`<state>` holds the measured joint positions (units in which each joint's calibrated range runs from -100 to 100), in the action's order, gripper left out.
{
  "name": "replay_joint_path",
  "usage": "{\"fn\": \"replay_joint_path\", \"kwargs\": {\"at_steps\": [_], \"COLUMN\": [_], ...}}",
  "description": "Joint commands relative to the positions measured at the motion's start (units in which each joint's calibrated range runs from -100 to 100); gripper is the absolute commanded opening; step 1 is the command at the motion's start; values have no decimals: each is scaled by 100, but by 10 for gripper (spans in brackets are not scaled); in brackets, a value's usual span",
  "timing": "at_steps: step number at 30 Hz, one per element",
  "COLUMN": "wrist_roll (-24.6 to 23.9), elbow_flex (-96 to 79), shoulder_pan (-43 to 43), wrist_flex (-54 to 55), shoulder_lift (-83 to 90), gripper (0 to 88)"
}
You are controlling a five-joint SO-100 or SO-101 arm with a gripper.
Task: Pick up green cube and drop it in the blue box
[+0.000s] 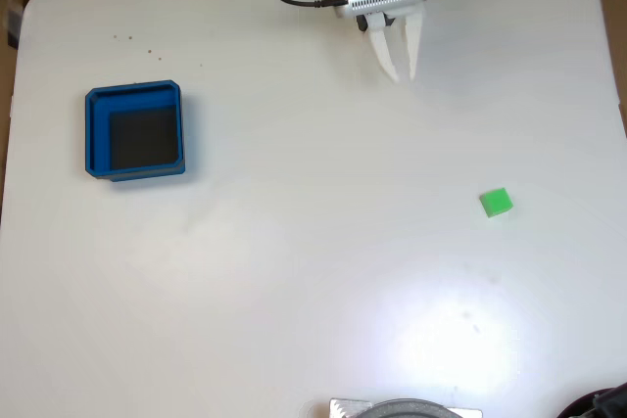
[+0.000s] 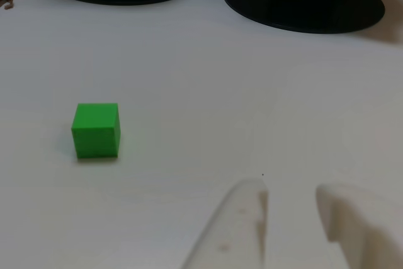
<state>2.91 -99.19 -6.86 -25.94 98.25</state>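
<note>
Presently, in the fixed view, the blue box (image 1: pixel 134 131) sits on the white table (image 1: pixel 294 271) far to the left of the gripper (image 1: pixel 402 75) and somewhat below it, its dark floor bare. The gripper at top centre points downward, its white fingers (image 1: pixel 385 58) slightly spread and holding nothing. The green cube (image 1: pixel 496 203) rests flat on the table to the gripper's lower right, well apart. In the other view, the cube (image 2: pixel 96 130) lies ahead and left of the fingertips (image 2: pixel 245 203).
</note>
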Motion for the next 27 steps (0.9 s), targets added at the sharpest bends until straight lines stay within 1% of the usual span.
{"fn": "replay_joint_path", "kwargs": {"at_steps": [1, 20, 27], "wrist_roll": [20, -15, -15], "elbow_flex": [-36, -27, 557], "shoulder_pan": [-31, -54, -70], "wrist_flex": [111, 136, 160], "shoulder_lift": [92, 83, -594], "gripper": [12, 12, 13]}}
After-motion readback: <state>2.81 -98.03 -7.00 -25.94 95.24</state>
